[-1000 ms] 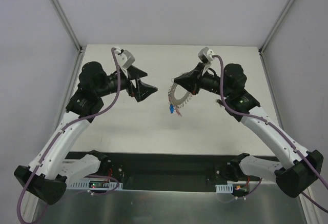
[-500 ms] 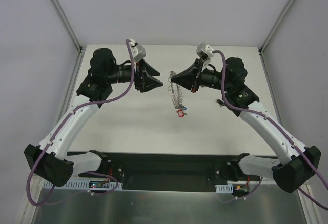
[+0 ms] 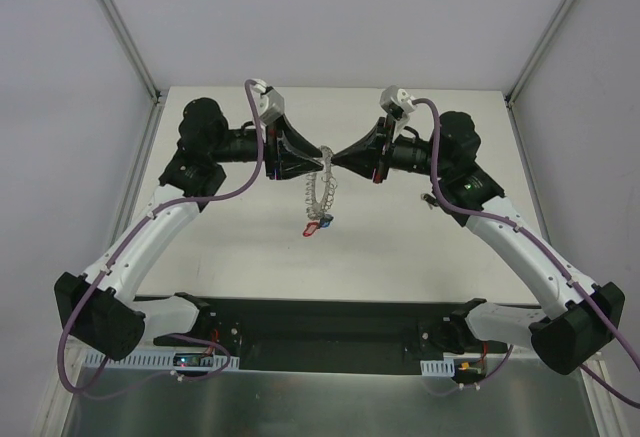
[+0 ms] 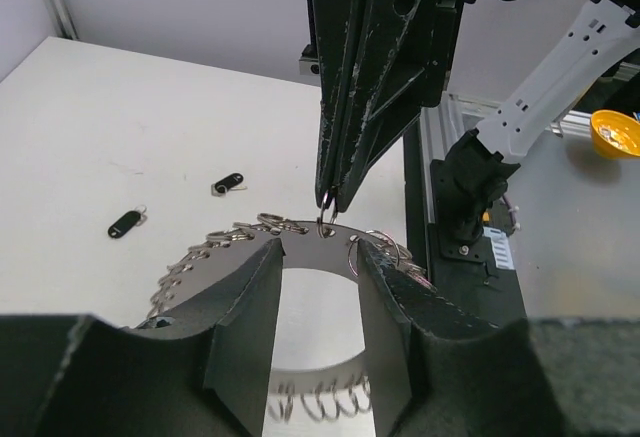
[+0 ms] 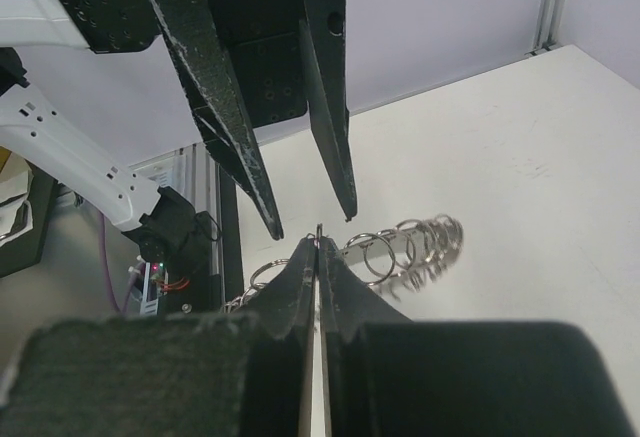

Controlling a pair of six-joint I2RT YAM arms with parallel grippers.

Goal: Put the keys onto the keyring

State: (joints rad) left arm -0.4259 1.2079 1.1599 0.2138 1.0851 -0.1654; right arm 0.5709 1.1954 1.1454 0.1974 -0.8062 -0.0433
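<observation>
1. The keyring [image 3: 318, 189] hangs in the air above the middle of the table [image 3: 240, 257]. Its flat grey plate is turned nearly edge-on to the top camera, and its top rim sits between the two end effectors.
2. The right end effector [image 3: 338, 157] is pressed together on the keyring's top rim. In the left wrist view its tips pinch the rim from above.
3. The left end effector [image 3: 317, 160] meets it tip to tip. Its fingers [image 4: 243, 302] stand apart in front of the plate, one on each side of the pinched spot. Whether they touch the plate cannot be told.
4. Silver loops [image 5: 405, 247] line the rim. A red tag [image 3: 312, 227] and a blue tag [image 3: 327, 221] dangle at the bottom.
5. The keys [image 4: 124, 223] lie on the table below, not on the keyring. The second key [image 4: 228, 184] lies near the first but apart from it.
</observation>
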